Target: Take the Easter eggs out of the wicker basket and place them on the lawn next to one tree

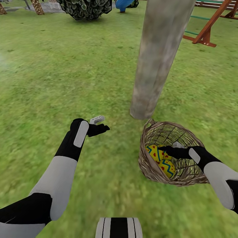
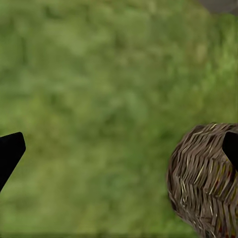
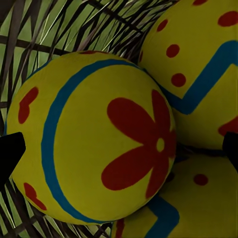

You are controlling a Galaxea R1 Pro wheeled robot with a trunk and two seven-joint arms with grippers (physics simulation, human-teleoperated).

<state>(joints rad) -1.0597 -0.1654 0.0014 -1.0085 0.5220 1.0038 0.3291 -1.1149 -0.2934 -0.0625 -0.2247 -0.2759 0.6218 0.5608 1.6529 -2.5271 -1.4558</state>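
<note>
Dark leafy bush [image 1: 86,8], wooden playset frame [image 1: 211,24], blue slide [image 1: 124,4], all at the far edge.

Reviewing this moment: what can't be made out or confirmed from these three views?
- Right gripper, head view: fingertips sink among the Easter eggs inside the wicker basket; contact unclear.
- Third egg, right wrist view: mostly covered by the nearest egg and cut by the frame edge.
- Tree, head view: trunk cut off by the top edge.
</note>
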